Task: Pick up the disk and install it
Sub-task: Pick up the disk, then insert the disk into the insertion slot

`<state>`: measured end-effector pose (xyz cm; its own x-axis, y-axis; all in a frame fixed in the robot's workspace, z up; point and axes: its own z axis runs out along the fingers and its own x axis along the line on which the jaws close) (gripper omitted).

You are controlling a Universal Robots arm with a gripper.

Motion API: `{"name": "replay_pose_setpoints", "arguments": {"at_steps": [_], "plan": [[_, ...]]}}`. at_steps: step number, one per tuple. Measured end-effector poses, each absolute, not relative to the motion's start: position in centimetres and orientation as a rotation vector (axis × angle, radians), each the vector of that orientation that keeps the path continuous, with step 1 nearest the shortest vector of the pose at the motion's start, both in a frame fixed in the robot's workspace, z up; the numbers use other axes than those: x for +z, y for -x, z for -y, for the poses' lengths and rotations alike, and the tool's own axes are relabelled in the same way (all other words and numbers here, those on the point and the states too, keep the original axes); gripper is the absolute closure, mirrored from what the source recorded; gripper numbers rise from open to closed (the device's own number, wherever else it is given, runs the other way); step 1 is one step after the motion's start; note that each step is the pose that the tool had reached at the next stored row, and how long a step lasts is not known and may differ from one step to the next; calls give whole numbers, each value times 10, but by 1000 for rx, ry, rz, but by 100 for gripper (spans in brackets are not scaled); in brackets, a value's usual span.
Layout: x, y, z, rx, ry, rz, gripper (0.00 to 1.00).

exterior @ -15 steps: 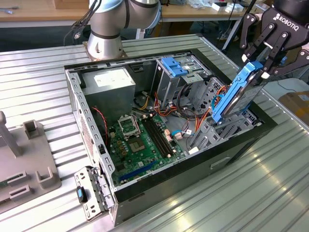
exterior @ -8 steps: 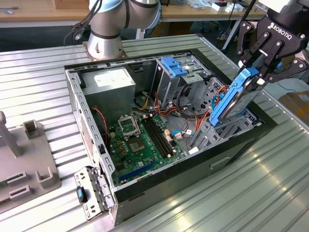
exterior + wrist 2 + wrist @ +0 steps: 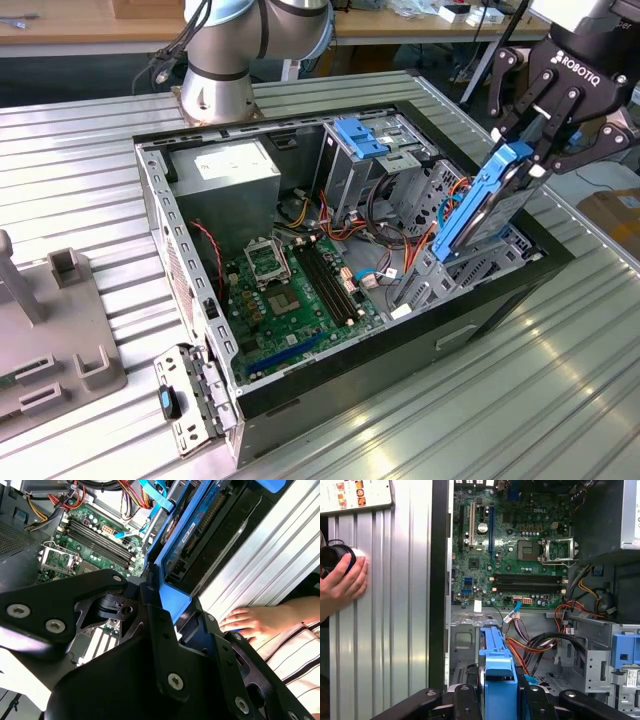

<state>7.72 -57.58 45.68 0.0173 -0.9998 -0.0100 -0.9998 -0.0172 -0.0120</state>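
Note:
The disk [image 3: 485, 205], a silver-grey drive in a bright blue carrier rail, stands steeply tilted at the edge of the open computer case [image 3: 150, 190] on the exterior view's right. Its lower end reaches down to the grey metal bay [image 3: 445, 272] inside the case. My gripper [image 3: 528, 152] is shut on the disk's upper end, a black finger on each side. In the first wrist view the blue carrier [image 3: 499, 672] runs out between my fingers [image 3: 465, 696] toward the bay. In the second wrist view the disk [image 3: 192, 535] extends away from my gripper [image 3: 172, 605] over the case edge.
Inside the case lie the motherboard [image 3: 290, 290], loose cables [image 3: 385, 225], a metal drive cage with a blue top [image 3: 365, 135] and a grey power-supply box [image 3: 225, 165]. A person's hand [image 3: 342, 582] rests on the ribbed table beside the case. A grey fixture [image 3: 60, 330] stands at the exterior view's left.

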Motion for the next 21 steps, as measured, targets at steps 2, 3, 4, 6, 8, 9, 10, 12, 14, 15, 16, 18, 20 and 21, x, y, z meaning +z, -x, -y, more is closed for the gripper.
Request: {"name": "replay_pose_setpoints", "arguments": {"at_steps": [2, 3, 4, 6, 8, 9, 10, 12, 14, 15, 16, 18, 20, 21], "plan": [[456, -77, 576, -2, 2229, -2191, 63], [455, -77, 576, -2, 2229, -2192, 63], [453, -77, 576, -2, 2229, -2192, 63], [452, -77, 576, -2, 2229, -2191, 63], [449, -77, 576, -2, 2229, -2192, 63], [448, -77, 576, -2, 2229, -2192, 63], [447, -77, 576, -2, 2229, -2192, 63], [445, -77, 576, -2, 2229, -2192, 63], [443, -77, 576, -2, 2229, -2192, 63], [442, -77, 576, -2, 2229, -2192, 63], [442, -77, 576, -2, 2229, -2192, 63], [442, -77, 576, -2, 2229, -2191, 63], [438, -77, 576, -2, 2229, -2192, 63], [436, -77, 576, -2, 2229, -2191, 63]]}}
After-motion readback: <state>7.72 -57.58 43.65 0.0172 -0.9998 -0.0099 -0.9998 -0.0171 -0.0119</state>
